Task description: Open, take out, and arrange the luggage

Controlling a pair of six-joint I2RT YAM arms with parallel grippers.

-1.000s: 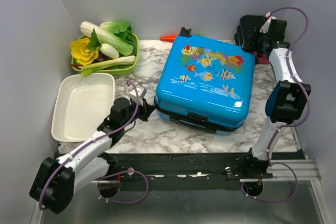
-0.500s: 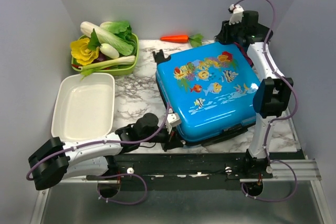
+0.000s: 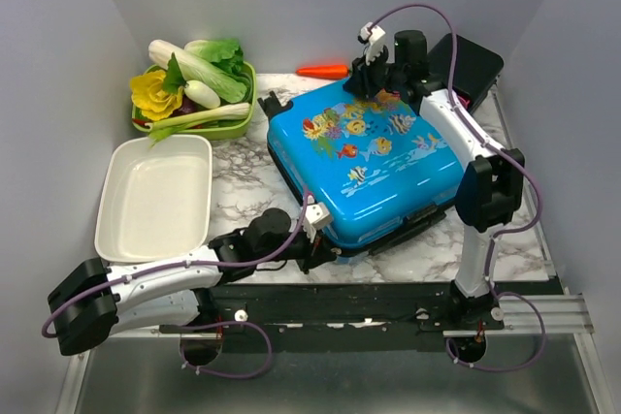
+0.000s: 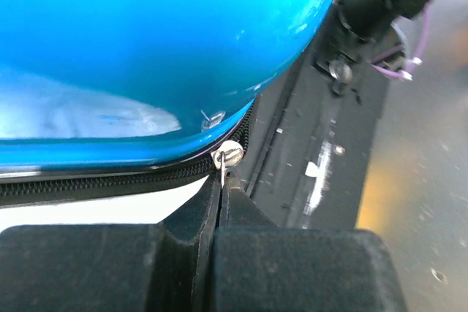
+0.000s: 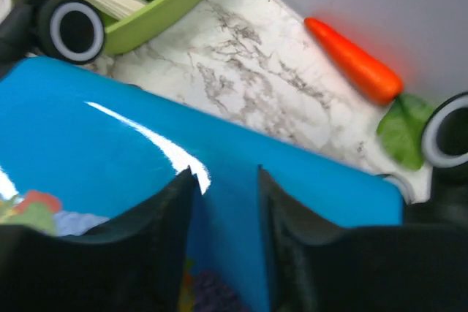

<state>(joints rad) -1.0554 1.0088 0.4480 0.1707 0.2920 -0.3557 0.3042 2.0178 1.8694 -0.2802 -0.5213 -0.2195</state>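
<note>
- Top external view: the luggage (image 3: 364, 167) lay flat and skewed on the marble table (image 3: 243, 196), between both arms.
- Left gripper (image 4: 221, 193) pinched the zipper pull (image 4: 227, 157) at its near corner.
- Right gripper (image 5: 225, 180), fingers slightly spread, sat over the far edge, near a carrot (image 5: 352, 62).

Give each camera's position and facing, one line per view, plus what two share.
Top external: above, behind the arms, looking down on the luggage; both show.
Left wrist: low at its near corner, facing the zipper pull; shut left gripper shows.
Right wrist: over the luggage, facing the carrot; open right gripper shows.
Shared: carrot, top and right wrist.
</note>
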